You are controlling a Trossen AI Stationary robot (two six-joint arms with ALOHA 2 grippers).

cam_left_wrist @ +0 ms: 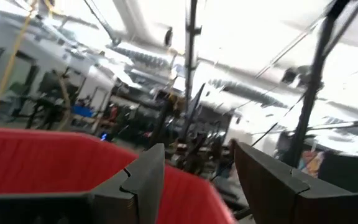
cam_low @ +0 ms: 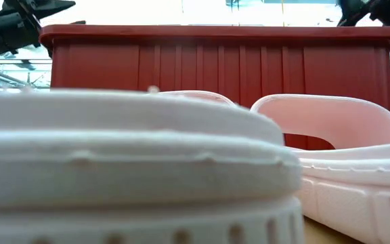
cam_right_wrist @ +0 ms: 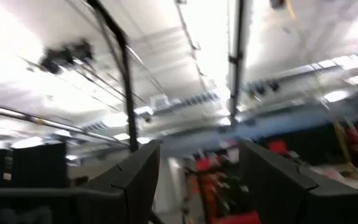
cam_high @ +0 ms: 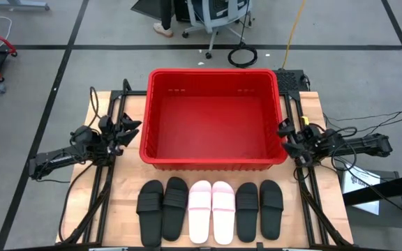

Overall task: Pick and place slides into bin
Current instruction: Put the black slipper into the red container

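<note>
The red bin (cam_high: 215, 118) stands at the table's far middle, with nothing in it that I can see. Six slides lie in a row on their soles along the near edge: two black (cam_high: 162, 209) at the left, two pale pink (cam_high: 211, 211) in the middle, two black (cam_high: 259, 209) at the right. The pink pair fills the low view (cam_low: 134, 169). My left gripper (cam_high: 132, 127) is open and empty beside the bin's left wall, tilted up. My right gripper (cam_high: 283, 131) is open and empty beside the bin's right wall, tilted up.
The bin's thick rim (cam_left_wrist: 55, 140) shows close in front of my left fingers. Black frame rails (cam_high: 103, 188) run along both table sides. Cables (cam_high: 354, 132) trail off the right side. A person's foot and an office chair (cam_high: 211, 17) are on the floor beyond the far edge.
</note>
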